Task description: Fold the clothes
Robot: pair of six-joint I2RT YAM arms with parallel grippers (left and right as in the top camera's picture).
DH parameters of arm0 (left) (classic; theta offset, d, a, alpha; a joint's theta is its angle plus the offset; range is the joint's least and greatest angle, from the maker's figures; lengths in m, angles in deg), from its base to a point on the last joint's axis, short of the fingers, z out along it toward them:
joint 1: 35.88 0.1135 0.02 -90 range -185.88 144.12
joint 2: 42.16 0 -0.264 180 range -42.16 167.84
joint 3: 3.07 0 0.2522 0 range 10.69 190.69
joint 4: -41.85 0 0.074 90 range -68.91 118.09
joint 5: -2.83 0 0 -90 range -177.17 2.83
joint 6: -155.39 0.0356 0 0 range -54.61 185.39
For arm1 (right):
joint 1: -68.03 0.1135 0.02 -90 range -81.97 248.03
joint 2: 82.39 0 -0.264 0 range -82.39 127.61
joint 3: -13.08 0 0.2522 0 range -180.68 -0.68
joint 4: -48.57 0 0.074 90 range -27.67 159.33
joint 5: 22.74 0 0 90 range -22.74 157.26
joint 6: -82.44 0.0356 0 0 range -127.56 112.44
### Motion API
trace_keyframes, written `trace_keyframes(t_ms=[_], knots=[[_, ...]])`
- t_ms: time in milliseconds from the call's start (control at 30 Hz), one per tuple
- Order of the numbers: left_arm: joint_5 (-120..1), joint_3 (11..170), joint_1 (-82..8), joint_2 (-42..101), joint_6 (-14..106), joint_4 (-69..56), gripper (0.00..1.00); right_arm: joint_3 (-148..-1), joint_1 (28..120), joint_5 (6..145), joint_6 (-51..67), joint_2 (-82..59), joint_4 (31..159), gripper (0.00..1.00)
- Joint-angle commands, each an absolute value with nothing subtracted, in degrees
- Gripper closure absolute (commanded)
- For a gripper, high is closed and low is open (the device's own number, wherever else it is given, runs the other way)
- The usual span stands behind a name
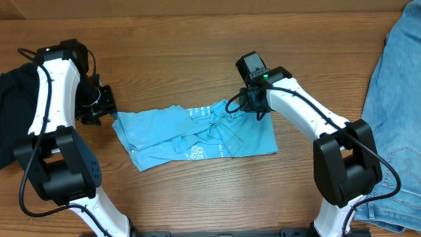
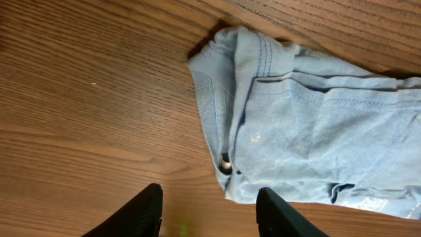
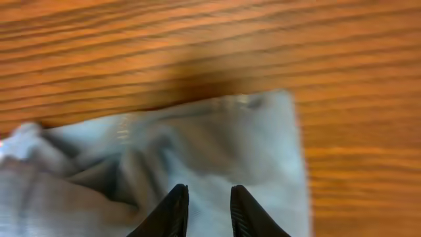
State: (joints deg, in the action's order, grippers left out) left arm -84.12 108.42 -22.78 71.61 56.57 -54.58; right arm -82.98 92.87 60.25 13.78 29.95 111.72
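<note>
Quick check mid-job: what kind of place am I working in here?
Probably a robot lab bench set up for laundry folding: a wooden table, a T-shirt lying crumpled on it, with jeans and a black garment at the edges.

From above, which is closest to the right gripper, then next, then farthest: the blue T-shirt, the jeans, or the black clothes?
1. Blue T-shirt, at the right gripper, table middle.
2. Jeans, at the right edge.
3. Black clothes, at the left edge.
</note>
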Motion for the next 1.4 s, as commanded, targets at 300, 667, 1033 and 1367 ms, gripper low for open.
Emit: trace_keyframes(t_ms=[300, 667, 1033, 1367], knots=[[-83.5, 108.3, -23.3, 69.7, 57.3, -54.6, 0.5, -81.6, 95.2, 89.8, -3.3, 29.2, 107.5, 0.73], [-83.5, 108.3, -23.3, 69.7, 57.3, -54.6, 0.51, -86.7, 91.4, 61.9, 7.5, 26.2, 116.9, 0.66], [-83.5, 108.3, -23.3, 69.7, 57.3, -54.6, 0.5, -83.2, 101.9, 73.3, 1.2, 24.1, 118.4, 0.66], [-83.5, 108.3, -23.3, 69.7, 57.3, -54.6, 0.51, -80.2, 102.0, 68.1, 3.1, 29.9, 108.3, 0.64]])
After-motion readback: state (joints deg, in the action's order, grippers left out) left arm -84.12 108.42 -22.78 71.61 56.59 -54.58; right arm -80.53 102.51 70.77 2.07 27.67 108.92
